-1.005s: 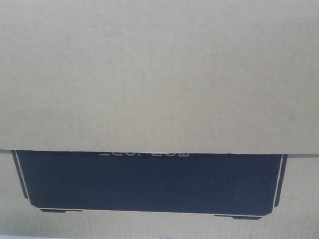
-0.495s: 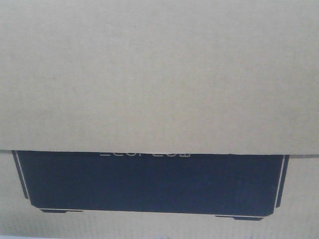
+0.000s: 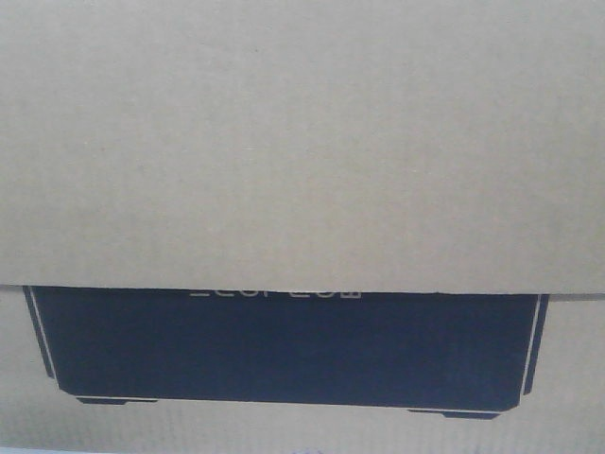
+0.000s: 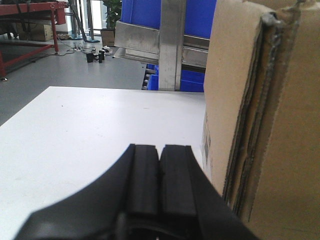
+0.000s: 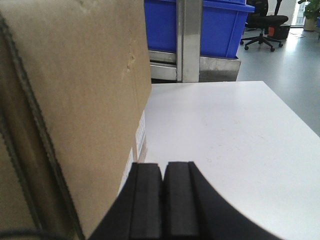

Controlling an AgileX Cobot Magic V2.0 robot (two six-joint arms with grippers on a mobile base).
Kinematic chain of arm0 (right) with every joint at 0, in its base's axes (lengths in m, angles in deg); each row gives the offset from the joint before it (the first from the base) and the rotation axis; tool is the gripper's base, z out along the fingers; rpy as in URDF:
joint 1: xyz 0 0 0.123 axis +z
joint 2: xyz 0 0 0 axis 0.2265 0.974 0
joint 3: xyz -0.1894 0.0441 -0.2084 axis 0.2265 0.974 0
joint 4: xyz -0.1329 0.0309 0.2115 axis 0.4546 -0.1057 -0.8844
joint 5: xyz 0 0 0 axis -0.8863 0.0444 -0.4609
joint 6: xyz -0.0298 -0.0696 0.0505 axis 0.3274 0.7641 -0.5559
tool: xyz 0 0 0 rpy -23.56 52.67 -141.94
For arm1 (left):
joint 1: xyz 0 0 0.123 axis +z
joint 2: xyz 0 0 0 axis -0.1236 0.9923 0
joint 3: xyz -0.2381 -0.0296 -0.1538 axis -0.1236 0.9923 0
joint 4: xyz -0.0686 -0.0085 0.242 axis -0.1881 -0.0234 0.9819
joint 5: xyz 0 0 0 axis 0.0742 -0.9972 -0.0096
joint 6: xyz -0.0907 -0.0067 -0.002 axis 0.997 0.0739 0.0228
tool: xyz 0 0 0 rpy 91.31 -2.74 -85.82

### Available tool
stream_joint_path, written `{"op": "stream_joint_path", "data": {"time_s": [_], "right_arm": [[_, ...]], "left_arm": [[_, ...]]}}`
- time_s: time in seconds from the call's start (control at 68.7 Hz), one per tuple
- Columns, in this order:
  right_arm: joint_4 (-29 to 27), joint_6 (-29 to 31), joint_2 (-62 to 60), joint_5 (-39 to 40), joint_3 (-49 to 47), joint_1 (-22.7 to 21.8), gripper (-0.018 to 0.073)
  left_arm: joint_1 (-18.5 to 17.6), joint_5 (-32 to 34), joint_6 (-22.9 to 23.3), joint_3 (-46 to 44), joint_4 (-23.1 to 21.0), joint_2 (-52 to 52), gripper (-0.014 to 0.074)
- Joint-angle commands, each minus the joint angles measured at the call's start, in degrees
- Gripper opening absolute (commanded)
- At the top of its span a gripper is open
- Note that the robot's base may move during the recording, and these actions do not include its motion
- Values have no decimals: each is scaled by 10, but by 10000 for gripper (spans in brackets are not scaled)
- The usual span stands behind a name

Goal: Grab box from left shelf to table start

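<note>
The tan cardboard box (image 3: 302, 142) fills the front view, its black printed panel (image 3: 284, 345) low in the frame. It stands on the white table (image 4: 100, 125). My left gripper (image 4: 160, 147) is shut with nothing between its pads, just left of the box's side (image 4: 260, 125). My right gripper (image 5: 163, 165) is also shut and empty, against the right side of the box (image 5: 80, 100). The shelf (image 4: 170, 45), with steel rails and blue bins, stands beyond the table's far edge.
Blue bins (image 5: 210, 25) and a steel upright (image 5: 189, 40) stand behind the table (image 5: 225, 135). A red workbench (image 4: 30, 15) is at far left, an office chair (image 5: 262, 22) far right, on grey floor.
</note>
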Motion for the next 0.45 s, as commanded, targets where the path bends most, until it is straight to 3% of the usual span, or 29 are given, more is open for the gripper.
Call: {"op": "stream_joint_path", "data": {"time_s": [0.0,0.437], "right_arm": [[-2,1,-5,51,5,-3,57],[-2,1,-5,51,5,-3,57]], "left_arm": [[-2,55,0,-2,-4,-7,-99],[-2,55,0,-2,-4,-7,-99]]}}
